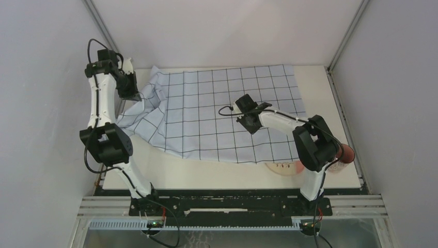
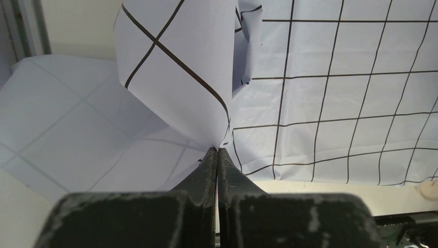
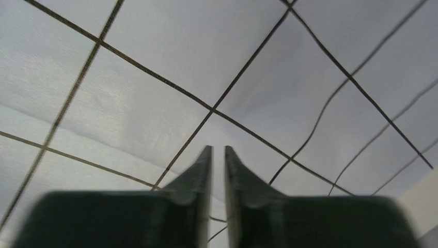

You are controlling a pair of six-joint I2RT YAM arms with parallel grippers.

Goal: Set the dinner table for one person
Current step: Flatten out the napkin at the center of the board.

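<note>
Nearest to me, the counter [image 1: 206, 173] shows as a plain cream-white strip, smooth and flat, running along the near edge in front of my arm bases. It also shows bare down the right side and at the far right corner. The rest of it lies under the cloth [image 1: 217, 113], pale blue with a black grid.

Just at the cloth's near edge sits a pale plate [image 1: 281, 169], partly behind my right arm. Beside my right elbow there's a reddish-brown rounded thing [image 1: 348, 153], too hidden to name.

Moving out: my right arm folds at the elbow and reaches inward and left over the middle of the cloth. My right hand [image 1: 253, 124] is tipped down onto the fabric. Up close, the right hand [image 3: 217, 150] has its fingers nearly together with a thin slit between them. I cannot tell whether any of the cloth [image 3: 206, 51] is caught there.

Farther off, my left arm stands tall along the left side, wrist bent down at the far left corner. There my left hand [image 1: 137, 95] is pressed tight, pinching the cloth. From the wrist, the left hand [image 2: 217, 152] has a fold of cloth [image 2: 335, 77] rising and curling from its tips. The corner around it is rumpled and lifted.
</note>
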